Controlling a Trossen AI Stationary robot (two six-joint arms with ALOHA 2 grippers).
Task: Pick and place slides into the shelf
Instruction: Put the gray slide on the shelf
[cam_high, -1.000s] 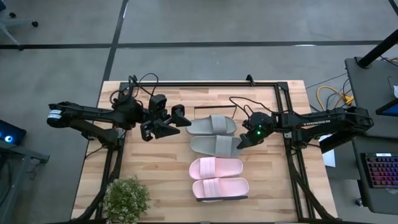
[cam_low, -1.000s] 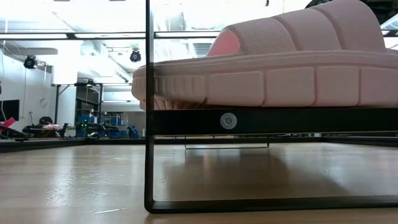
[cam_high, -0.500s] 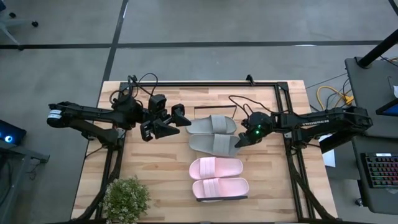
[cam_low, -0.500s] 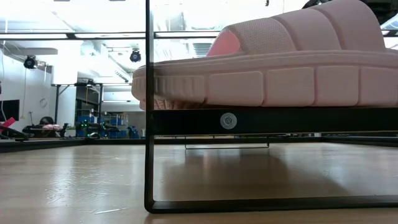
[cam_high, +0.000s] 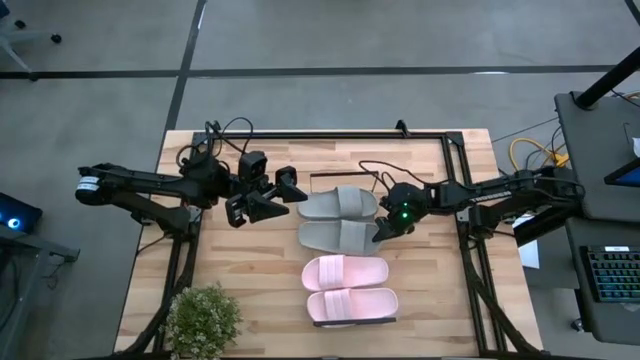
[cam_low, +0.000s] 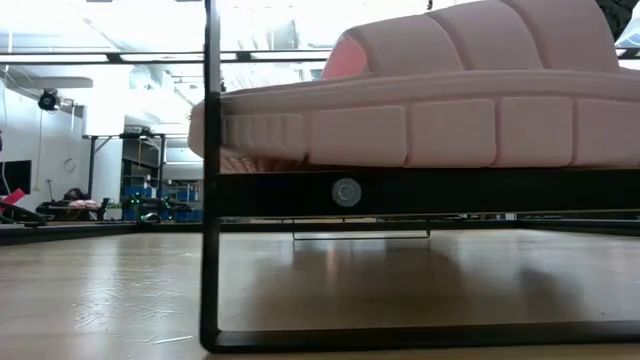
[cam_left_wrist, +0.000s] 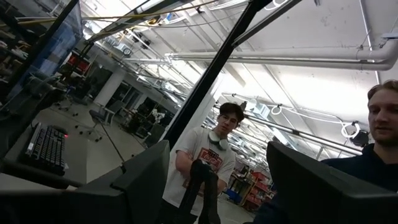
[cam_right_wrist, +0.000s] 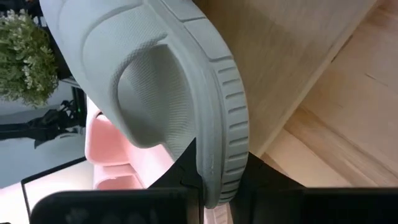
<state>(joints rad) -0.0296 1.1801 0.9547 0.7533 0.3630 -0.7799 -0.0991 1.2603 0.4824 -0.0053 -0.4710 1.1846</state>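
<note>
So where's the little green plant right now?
In the high view, the plant sits at the table's near-left corner, left of the pink slides and below the left arm's hand.

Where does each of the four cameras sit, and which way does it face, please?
High: overhead, facing down; both arms, slides on the shelf.
Low: tabletop height, facing level; pink slide, no arm.
Left wrist: tilted up at people and ceiling; left hand open.
Right wrist: faces grey slide, right hand shut on its edge.
Shared: grey slide.

No legible text, label, brand, number or sign appears on any item in view.
</note>
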